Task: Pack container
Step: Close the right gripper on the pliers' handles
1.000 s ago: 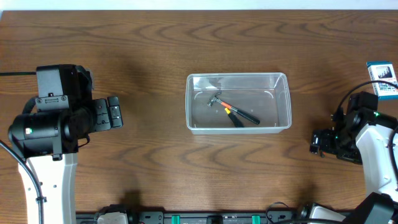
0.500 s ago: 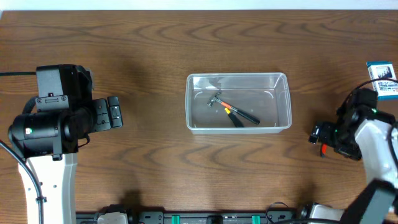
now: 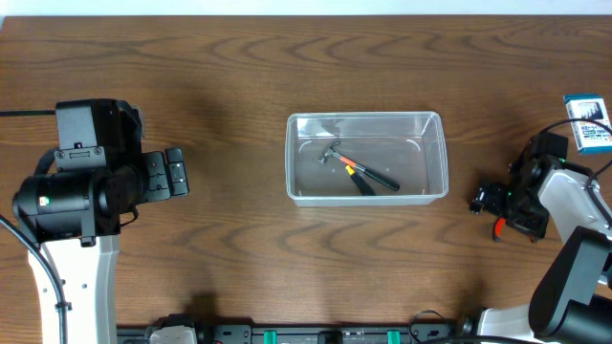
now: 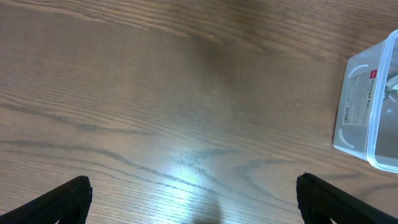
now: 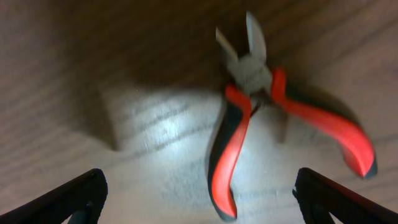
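The clear container (image 3: 367,158) sits at the middle of the table (image 3: 239,76), long side running left to right. Inside it lies a small hammer (image 3: 356,164) with a dark handle and an orange band near the head; a second dark-handled tool seems to cross it, though the overhead view is too small to be sure.

The right hand (image 3: 486,204) hangs low over the table just beyond the container's right end, near it but not touching. Its fingers are spread wide and grip nothing. In the right wrist view, red-and-black pliers (image 5: 249,124) lie flat on the wood under that hand, handles splayed and nose pointing away from the camera. A blue-and-white box (image 3: 588,122) rests near the table's right edge, behind this arm.

The left hand (image 3: 175,172) is well apart from the container, on the left side, pointing toward it. Its fingers also stand wide and empty; its wrist camera catches only the container's near end at the right edge of bare wood.
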Robot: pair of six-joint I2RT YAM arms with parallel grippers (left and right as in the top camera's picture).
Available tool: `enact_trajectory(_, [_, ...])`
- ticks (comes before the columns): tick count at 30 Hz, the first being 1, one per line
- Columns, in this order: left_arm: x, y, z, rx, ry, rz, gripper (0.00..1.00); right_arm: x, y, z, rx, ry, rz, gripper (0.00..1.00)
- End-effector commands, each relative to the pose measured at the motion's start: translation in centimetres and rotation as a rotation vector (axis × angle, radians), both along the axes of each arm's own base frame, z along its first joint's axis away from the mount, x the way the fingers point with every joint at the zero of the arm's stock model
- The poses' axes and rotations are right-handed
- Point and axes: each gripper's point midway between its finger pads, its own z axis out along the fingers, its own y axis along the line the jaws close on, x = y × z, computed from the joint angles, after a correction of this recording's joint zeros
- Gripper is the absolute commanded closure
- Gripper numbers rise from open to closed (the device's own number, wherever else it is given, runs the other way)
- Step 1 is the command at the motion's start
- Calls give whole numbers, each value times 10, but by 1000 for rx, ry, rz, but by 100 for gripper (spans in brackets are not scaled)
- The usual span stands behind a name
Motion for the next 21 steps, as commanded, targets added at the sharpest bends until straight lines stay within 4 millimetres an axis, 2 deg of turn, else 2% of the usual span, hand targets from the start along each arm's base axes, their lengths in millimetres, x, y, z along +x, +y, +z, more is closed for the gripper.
enact_trajectory(1, [0,3,0,2,5,17,2,4,-5,-1,-1,-24,-26,1])
enact_trajectory(21, [0,3,0,2,5,17,2,5,-6,-3,-3,-27,-24,1])
